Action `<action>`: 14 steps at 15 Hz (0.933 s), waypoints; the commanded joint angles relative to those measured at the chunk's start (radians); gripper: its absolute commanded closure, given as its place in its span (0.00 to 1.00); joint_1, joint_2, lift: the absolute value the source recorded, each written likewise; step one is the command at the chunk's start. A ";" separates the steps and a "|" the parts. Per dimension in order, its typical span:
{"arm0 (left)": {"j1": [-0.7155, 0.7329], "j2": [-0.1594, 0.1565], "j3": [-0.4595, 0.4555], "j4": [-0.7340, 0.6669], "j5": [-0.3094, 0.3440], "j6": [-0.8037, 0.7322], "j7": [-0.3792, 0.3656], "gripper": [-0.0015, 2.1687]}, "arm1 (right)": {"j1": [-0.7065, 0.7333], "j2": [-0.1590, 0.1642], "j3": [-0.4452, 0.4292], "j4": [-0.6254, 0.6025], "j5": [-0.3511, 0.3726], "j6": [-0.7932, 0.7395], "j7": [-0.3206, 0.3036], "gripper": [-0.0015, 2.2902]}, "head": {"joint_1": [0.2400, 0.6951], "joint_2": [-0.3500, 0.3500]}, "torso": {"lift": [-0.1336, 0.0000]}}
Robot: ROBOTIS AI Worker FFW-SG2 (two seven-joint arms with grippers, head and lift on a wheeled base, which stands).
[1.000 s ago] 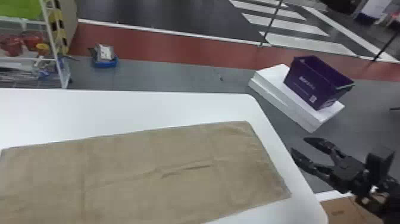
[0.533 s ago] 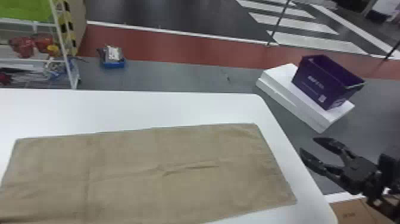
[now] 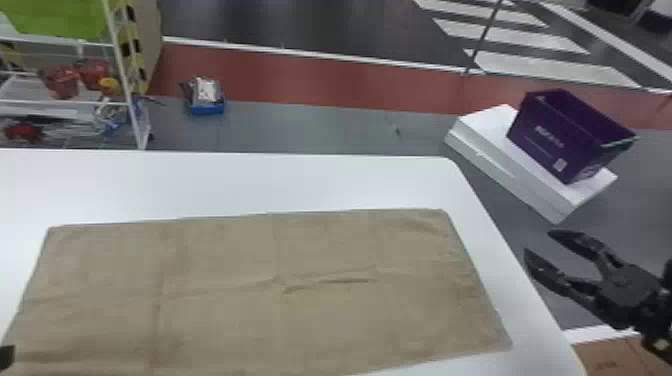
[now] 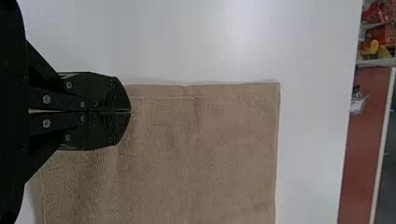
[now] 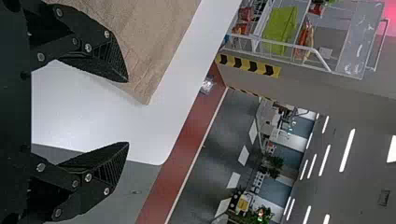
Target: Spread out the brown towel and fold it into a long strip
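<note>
The right hand [image 3: 538, 242], a black two-fingered gripper with tapering flat fingers, comes in from the right edge of the head view and points towards the middle of that view. Its fingers stand wide apart – tips well separated, nothing between them – and in the right wrist view ridged pads [image 5: 113, 164] line their inner faces. Silver bolt heads dot the black links behind. The left hand [image 3: 7, 357], also black and two-fingered, shows as a small dark piece at the head view's lower left edge. In the left wrist view the left hand [image 4: 130, 112] has its fingers pressed together, tips meeting.
</note>
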 commanded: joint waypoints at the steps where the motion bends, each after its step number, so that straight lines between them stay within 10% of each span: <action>1: -0.004 -0.004 0.063 -0.080 0.061 0.010 -0.024 0.10 | -0.010 0.000 0.000 -0.009 0.000 0.027 0.001 0.21 | 1.00 0.11 | 0.08; 3: -0.053 -0.010 0.063 -0.074 0.101 0.010 0.020 0.03 | -0.039 0.002 0.009 -0.006 0.012 0.063 0.001 0.17 | 1.00 0.11 | 0.08; 6: -0.054 -0.018 0.061 0.031 0.333 0.010 0.206 0.03 | -0.077 0.014 0.030 -0.006 0.040 0.082 0.001 0.17 | 1.00 0.14 | 0.08; 10: -0.208 -0.026 0.000 0.324 0.374 0.009 0.272 0.04 | -0.111 0.026 0.030 0.006 0.064 0.091 0.001 0.17 | 1.00 0.09 | 0.08; 14: -0.205 -0.055 0.034 0.351 0.501 -0.387 0.342 0.03 | -0.140 0.021 0.030 0.046 0.090 0.088 -0.002 0.17 | 1.00 0.07 | 0.08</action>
